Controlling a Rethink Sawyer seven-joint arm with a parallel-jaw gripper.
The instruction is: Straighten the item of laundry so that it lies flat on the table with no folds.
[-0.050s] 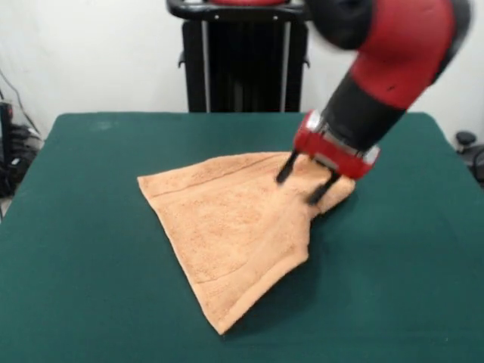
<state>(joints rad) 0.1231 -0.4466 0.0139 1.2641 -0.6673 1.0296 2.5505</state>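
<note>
The item of laundry [234,227] is a light orange-tan towel lying on the dark green table [91,287], roughly triangular, with its right side folded over itself and a point reaching toward the front edge. A ribbed band runs along its far edge. My gripper [299,184] comes down from the upper right on a red and black arm and hovers over the towel's far right corner. Its two black fingers [286,169] stand apart, open, with their tips at or just above the cloth and nothing clamped between them.
The robot's black pedestal [238,60] stands beyond the table's far edge. Cables and dark equipment [11,151] sit off the table's left side, and a dark object [469,147] sits off the right edge.
</note>
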